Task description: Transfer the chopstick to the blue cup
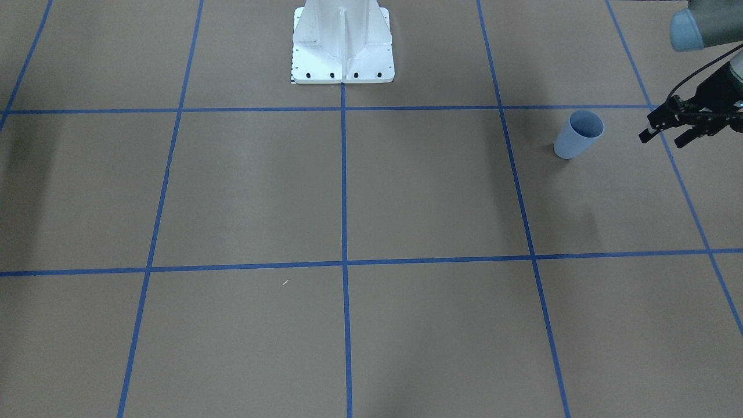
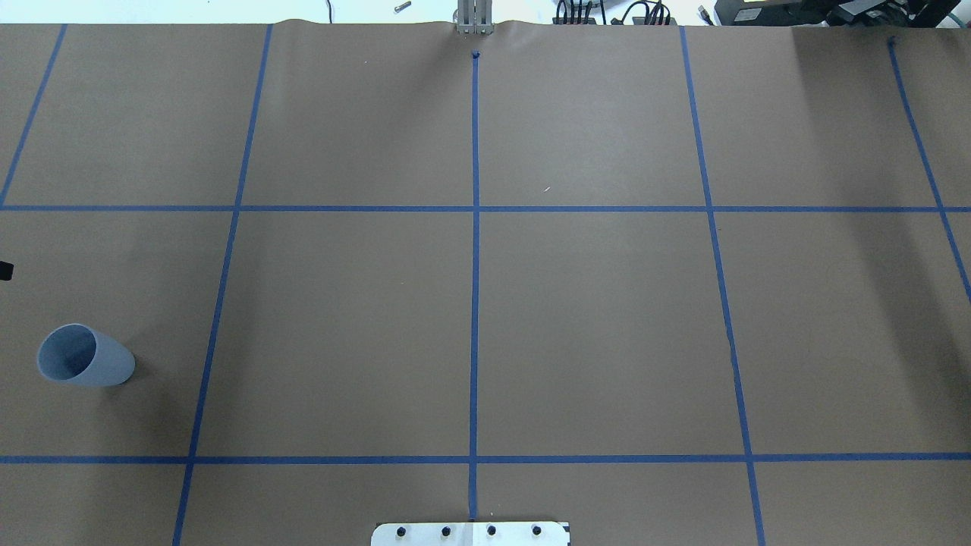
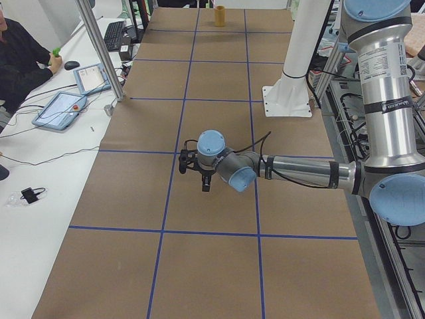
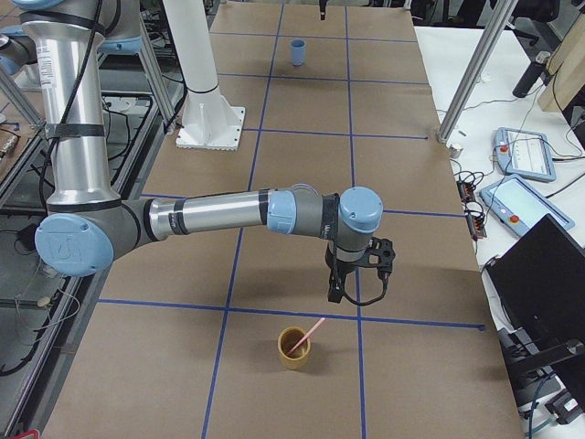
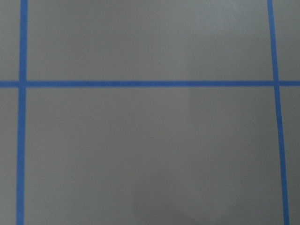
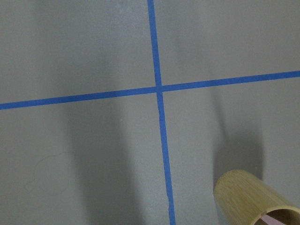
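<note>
The blue cup stands upright on the brown paper; it also shows in the overhead view and far off in the exterior right view. A pale pink chopstick leans in a tan bamboo cup, whose rim shows in the right wrist view. My left gripper is open and empty, hovering a short way beside the blue cup. My right gripper hangs just above and behind the bamboo cup; it is open.
The white robot pedestal stands at the table's middle back edge. Blue tape lines grid the brown paper. An operator's side table with tablets and a metal post runs along the far side.
</note>
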`<action>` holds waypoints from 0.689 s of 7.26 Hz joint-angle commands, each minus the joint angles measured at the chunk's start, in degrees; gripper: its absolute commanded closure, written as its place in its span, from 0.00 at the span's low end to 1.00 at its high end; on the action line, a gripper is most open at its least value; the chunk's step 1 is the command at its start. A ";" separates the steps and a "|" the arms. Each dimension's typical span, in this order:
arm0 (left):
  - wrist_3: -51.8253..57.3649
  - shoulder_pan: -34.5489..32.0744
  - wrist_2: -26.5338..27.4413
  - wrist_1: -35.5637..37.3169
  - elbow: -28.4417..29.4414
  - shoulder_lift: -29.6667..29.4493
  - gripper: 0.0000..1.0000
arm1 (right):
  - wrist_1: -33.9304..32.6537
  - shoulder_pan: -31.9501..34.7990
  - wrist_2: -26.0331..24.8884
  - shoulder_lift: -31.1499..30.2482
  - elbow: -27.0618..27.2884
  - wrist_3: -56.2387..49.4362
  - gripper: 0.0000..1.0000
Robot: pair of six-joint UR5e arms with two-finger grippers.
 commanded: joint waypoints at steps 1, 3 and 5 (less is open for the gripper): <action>-7.38 7.76 4.71 -5.20 -0.09 1.01 0.02 | 1.88 0.08 0.13 -0.97 0.30 0.17 0.00; -7.57 10.07 4.56 -7.13 -0.17 2.40 0.02 | 1.98 0.00 0.22 -0.89 0.22 0.61 0.00; -7.57 10.78 4.30 -8.11 -0.17 3.29 0.02 | 1.98 0.00 0.74 -0.97 0.39 0.61 0.00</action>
